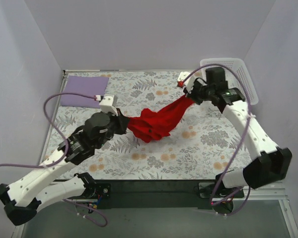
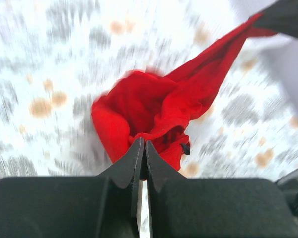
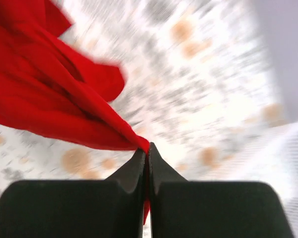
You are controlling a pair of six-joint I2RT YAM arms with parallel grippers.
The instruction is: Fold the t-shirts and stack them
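Observation:
The red t-shirt (image 1: 156, 121) hangs bunched and stretched between my two grippers above the middle of the table. My left gripper (image 1: 123, 120) is shut on its left end; in the left wrist view (image 2: 143, 144) the cloth (image 2: 154, 111) bulges just past the fingertips. My right gripper (image 1: 192, 95) is shut on its far right end; in the right wrist view (image 3: 147, 148) a pinch of the red t-shirt (image 3: 44, 94) sits between the jaws. The pale lavender t-shirt (image 1: 84, 90) lies as a flat rectangle at the far left corner.
A white mesh basket (image 1: 238, 77) leans at the far right corner by the wall. The table wears a floral cloth (image 1: 198, 144). White walls close in on the left, back and right.

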